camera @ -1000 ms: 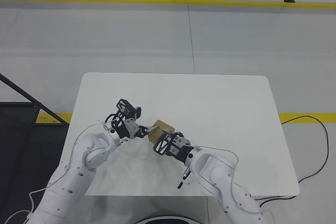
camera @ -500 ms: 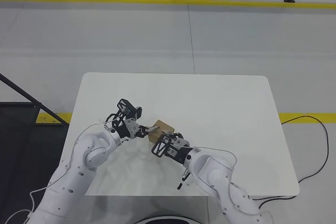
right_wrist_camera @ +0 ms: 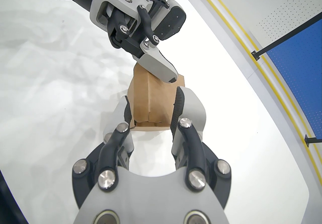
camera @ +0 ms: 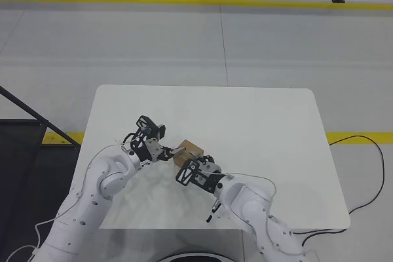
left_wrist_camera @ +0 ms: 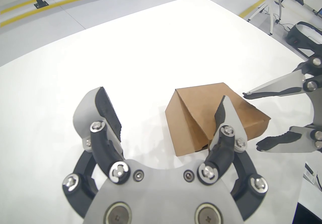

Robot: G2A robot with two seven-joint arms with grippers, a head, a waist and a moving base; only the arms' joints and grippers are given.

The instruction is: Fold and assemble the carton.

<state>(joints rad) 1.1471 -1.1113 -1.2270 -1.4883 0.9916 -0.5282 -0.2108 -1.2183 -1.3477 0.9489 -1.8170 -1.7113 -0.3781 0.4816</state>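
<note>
A small brown carton (camera: 190,147) is held up above the white table (camera: 262,118), its flaps folded shut on top. My left gripper (camera: 165,152) is open at the carton's one end. In the right wrist view, one finger (right_wrist_camera: 161,66) of the left gripper (right_wrist_camera: 177,48) rests on the carton's (right_wrist_camera: 151,99) top. In the left wrist view the same gripper (left_wrist_camera: 163,94) partly overlaps the carton (left_wrist_camera: 201,106). My right gripper (camera: 191,169) is open at the opposite end, and its fingertips (right_wrist_camera: 179,101) straddle the carton's sides. The right gripper (left_wrist_camera: 250,120) also shows there, jaws apart around the carton's corner.
Both arms meet near the table's front middle. A bare white surface stretches to the far and right sides. A black cable (camera: 373,164) lies on the floor past the right edge, and a dark frame (camera: 19,111) stands off the left edge.
The right gripper has opened a little wider at the carton's end. The left arm and the carton have stayed put.
</note>
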